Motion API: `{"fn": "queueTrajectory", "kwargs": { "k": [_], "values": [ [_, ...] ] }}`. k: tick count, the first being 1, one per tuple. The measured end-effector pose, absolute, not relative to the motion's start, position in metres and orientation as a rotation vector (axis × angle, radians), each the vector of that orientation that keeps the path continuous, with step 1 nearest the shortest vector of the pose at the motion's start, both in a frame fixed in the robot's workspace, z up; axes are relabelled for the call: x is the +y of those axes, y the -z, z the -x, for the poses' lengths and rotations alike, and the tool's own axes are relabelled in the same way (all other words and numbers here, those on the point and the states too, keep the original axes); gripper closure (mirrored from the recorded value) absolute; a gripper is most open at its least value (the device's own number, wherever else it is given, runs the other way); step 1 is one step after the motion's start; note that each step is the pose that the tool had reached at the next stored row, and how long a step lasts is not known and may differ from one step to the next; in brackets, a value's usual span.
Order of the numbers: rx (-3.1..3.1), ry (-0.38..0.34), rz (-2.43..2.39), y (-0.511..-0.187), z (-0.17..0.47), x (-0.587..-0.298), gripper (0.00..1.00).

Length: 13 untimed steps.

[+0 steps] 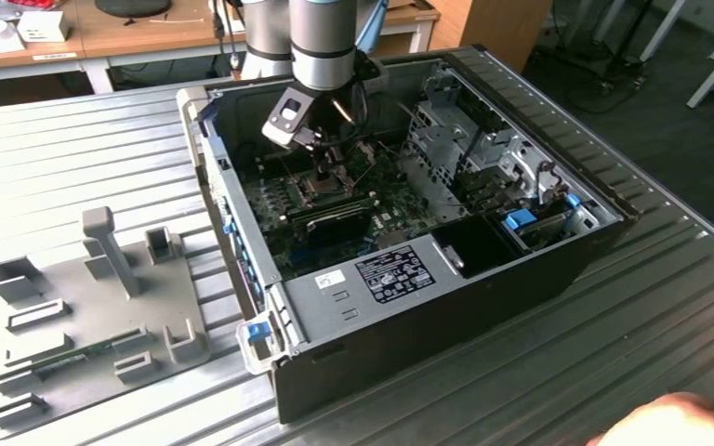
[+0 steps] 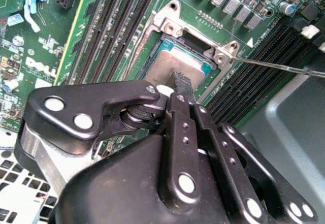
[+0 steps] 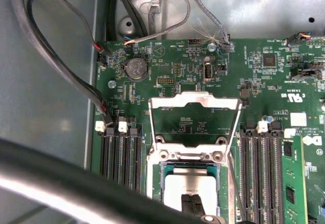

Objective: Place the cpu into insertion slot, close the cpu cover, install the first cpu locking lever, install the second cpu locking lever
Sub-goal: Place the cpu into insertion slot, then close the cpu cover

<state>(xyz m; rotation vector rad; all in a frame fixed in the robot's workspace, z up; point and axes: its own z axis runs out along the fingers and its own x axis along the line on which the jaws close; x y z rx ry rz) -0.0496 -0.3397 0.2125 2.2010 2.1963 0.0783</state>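
— Start at the exterior view's left. What is out there?

— A grey tray of holders on the tabletop, well apart from the slot and outside the open case.

— And at the slot itself?

— The cpu lies flat inside it, metal top up, edges square to the rim. Being square, it has no long axis to line up.

— Which way is it from the jaws?

— Straight beneath them. The gripper points down at the middle of the cpu's top. In the second wrist view the tip looks to be touching the metal, though it may be just above it.

— How are the jaws set?

— Drawn together, with only a slit between the tips, and holding nothing. The cpu is far wider than the tips, so its edges are not gripped.

— The cover?

— The cover is swung open, hinged at the slot's edge, so it is not yet closed. It lies beyond the cpu from the gripper, with green board showing through its window.

— Levers?

— One thin lever sticks out sideways from the slot's corner and is not latched.

— The arm's pose?

— The arm drops steeply into the case from its far wall, wrist tilted over the slot.

— And at the exterior view's right?

— A person's hand at the tabletop's near edge, well apart from the slot.
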Motion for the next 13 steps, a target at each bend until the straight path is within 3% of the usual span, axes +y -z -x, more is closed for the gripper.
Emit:
{"fn": "queueTrajectory", "kwargs": {
  "k": [13],
  "values": [
    [2.196, -0.078, -2.201, -0.2171, 0.0496, -0.3398, 0.89]
  ]
}}
